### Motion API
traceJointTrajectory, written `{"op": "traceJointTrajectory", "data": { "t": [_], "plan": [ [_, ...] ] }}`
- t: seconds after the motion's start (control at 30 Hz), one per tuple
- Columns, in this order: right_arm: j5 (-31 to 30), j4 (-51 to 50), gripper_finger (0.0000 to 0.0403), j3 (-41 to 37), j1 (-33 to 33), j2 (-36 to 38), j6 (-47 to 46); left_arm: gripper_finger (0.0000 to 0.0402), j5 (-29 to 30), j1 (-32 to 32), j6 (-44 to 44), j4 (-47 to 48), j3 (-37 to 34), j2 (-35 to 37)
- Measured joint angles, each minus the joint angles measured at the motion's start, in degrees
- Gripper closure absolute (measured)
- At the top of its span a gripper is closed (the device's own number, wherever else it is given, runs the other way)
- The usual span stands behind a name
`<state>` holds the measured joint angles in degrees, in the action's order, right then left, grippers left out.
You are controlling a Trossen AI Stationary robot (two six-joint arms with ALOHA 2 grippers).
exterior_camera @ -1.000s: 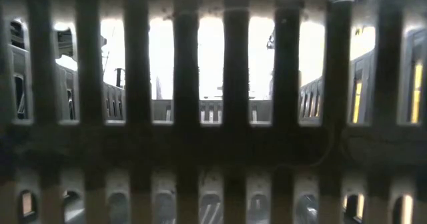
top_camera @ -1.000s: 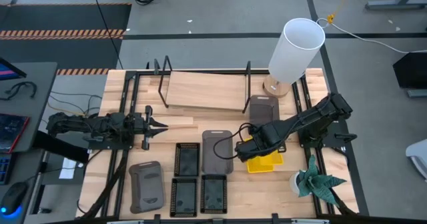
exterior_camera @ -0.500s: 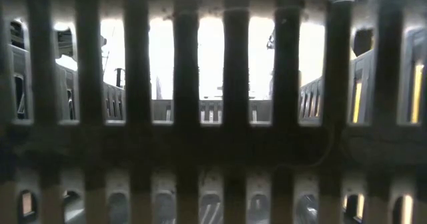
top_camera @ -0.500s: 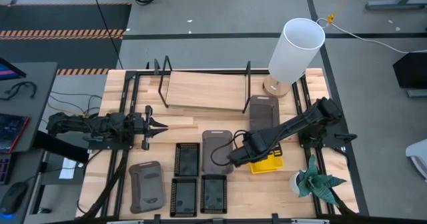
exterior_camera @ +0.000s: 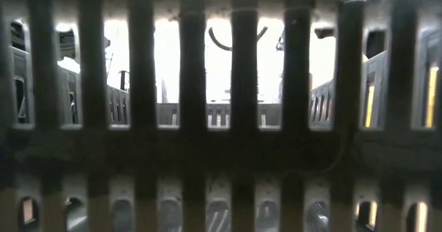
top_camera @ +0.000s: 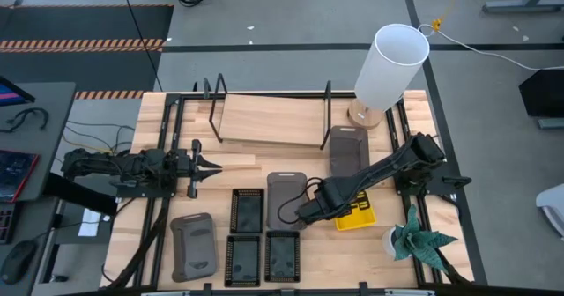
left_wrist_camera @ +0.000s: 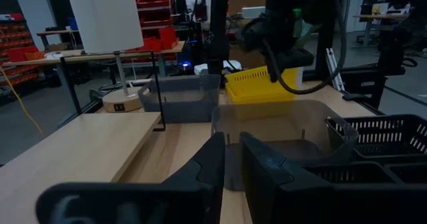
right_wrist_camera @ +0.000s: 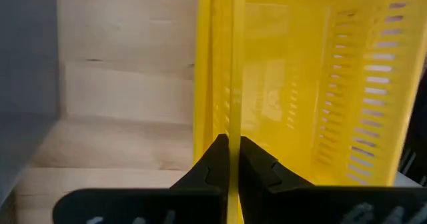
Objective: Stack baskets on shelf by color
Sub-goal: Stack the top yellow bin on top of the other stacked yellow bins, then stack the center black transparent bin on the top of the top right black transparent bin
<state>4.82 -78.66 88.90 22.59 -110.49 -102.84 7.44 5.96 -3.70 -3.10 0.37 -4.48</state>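
right gripper (right_wrist_camera: 232,159) | I am pinching the bright yellow slotted plastic basket (right_wrist_camera: 300,84) by its thin rim | left gripper (left_wrist_camera: 230,161) idling, nearly closed, empty | risk: basket swinging, slipping out

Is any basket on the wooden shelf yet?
No: in the high view the shelf board is bare, and every basket, including the yellow one, sits on the table.

high: straight down on table (top_camera: 150,243) | low: behind slats | left wrist: level | right wrist: close, steeply down
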Motion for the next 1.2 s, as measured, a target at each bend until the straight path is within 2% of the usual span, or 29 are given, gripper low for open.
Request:
{"op": "traceJointTrajectory", "data": {
  "t": [0.2, 0.5, 0.7, 0.83, 0.93, 1.07, 1.2],
  "plan": [
    [0.11, 1.55, 0.0356, -0.02, 0.15, -0.17, 1.07, 0.0344, 0.02, 0.02, 0.0, -0.04, -0.01, 0.01],
    [4.28, 0.54, 0.0312, -0.01, -0.47, 1.15, 2.69, 0.035, 0.02, 0.02, 0.0, -0.04, 0.01, 0.01],
    [3.73, 1.9, 0.0311, 1.06, -0.7, 3.06, 5.72, 0.0347, 0.0, 0.01, 0.0, -0.08, 0.01, 0.01],
    [-0.54, 3.12, 0.0311, 4.64, -0.7, 3.16, 5.65, 0.0342, 0.0, 0.0, 0.0, -0.04, 0.01, 0.0],
    [-5.21, 8.14, 0.0313, 6.7, -0.67, 3.31, 8.35, 0.0343, 0.0, 0.01, 0.01, -0.04, 0.01, 0.0],
    [-10.89, 20.8, 0.0316, 6.88, -0.52, 2.81, 15.87, 0.0349, 0.0, 0.0, 0.0, -0.04, 0.01, 0.01],
    [-11.55, 31.79, 0.0321, 6.83, -0.66, -0.53, 24.58, 0.035, 0.0, 0.01, 0.0, -0.05, 0.01, 0.0]
  ]
}}
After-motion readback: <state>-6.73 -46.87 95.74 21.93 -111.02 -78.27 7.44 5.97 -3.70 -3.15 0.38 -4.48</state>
